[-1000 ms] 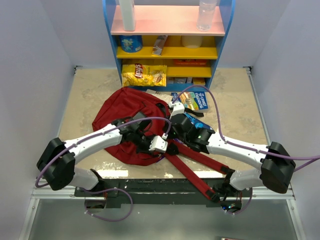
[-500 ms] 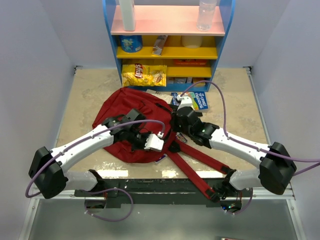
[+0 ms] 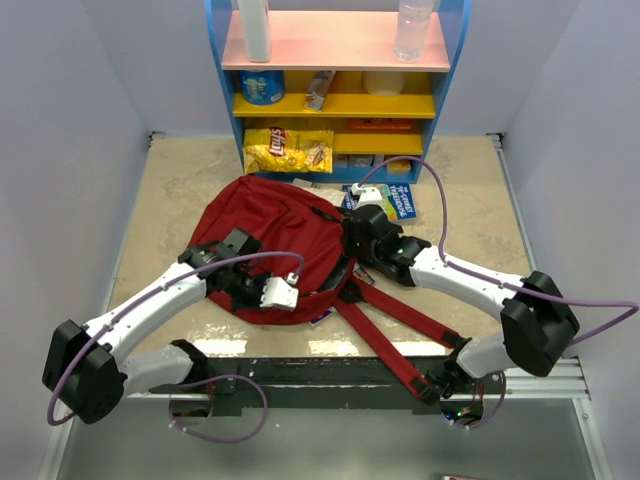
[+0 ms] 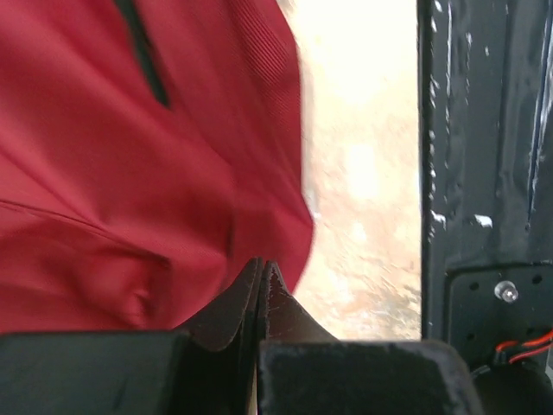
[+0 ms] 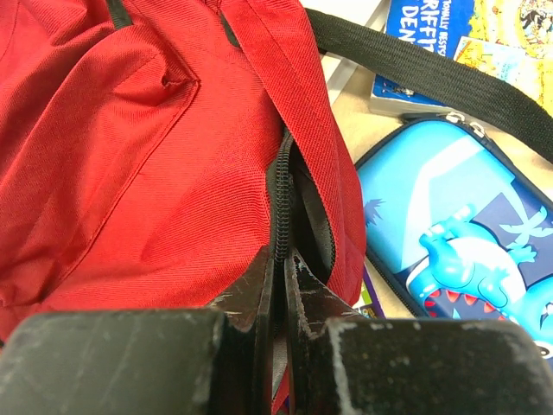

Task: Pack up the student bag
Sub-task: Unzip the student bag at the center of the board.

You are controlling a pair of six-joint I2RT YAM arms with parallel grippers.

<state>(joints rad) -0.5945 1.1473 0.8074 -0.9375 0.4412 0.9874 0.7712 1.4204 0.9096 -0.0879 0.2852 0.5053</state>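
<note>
The student bag [image 3: 270, 235] lies flat mid-table, a large dark-red backpack whose long red straps [image 3: 390, 330] trail toward the near edge. My right gripper [image 3: 355, 240] is at the bag's right edge. In the right wrist view the bag [image 5: 130, 130] fills the left, and my right gripper [image 5: 278, 255] is shut on its black zipper edge [image 5: 281, 190]. My left gripper [image 3: 298, 297] is at the bag's near edge. In the left wrist view it [image 4: 262, 264] is shut, its tips against the red fabric [image 4: 112, 130], with nothing visible between the fingers.
A blue patterned pencil case [image 5: 449, 225] lies right of the bag, with books [image 3: 392, 200] beyond it and a black webbing strap [image 5: 415, 73] across them. A blue and yellow shelf [image 3: 335, 90] with a chips bag [image 3: 288, 150] stands behind. The black base rail [image 4: 484, 130] runs along the near edge.
My left arm has drawn back to the left along the bag's near edge. My right gripper has moved slightly farther from the near edge and to the right, onto the bag's right edge, covering the pencil case from above.
</note>
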